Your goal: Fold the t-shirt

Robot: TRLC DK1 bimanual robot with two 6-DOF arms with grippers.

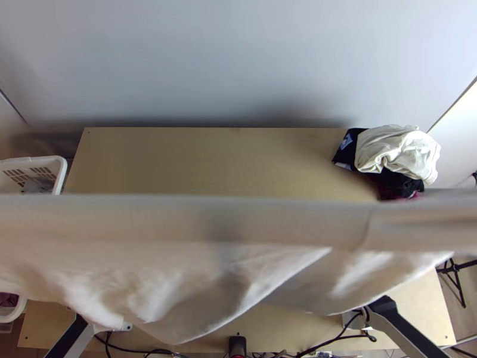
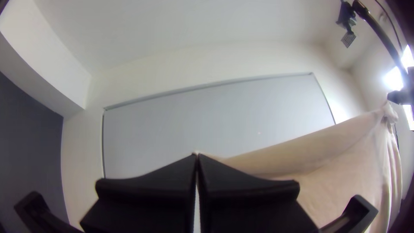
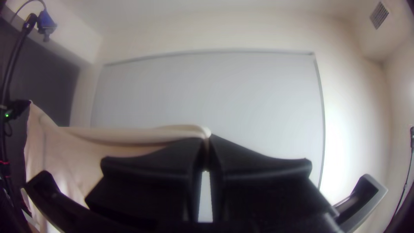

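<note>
A cream t-shirt [image 1: 197,268] hangs stretched across the whole width of the top view, high over the table, its lower edge drooping in uneven folds. In the left wrist view my left gripper [image 2: 197,157] is shut on the shirt's upper edge, and the cloth [image 2: 336,159] runs away from it to a far raised corner. My right gripper [image 3: 208,140] is shut on another part of that edge in the right wrist view, with the fabric [image 3: 86,151] stretching toward the other arm. The shirt hides much of both arms from above.
A pile of clothes [image 1: 396,152], cream on top of black and dark red, lies at the table's far right corner. A white basket [image 1: 56,170] stands at the left. Bare wooden table [image 1: 208,161] shows beyond the shirt. Cables [image 1: 143,351] run along the near edge.
</note>
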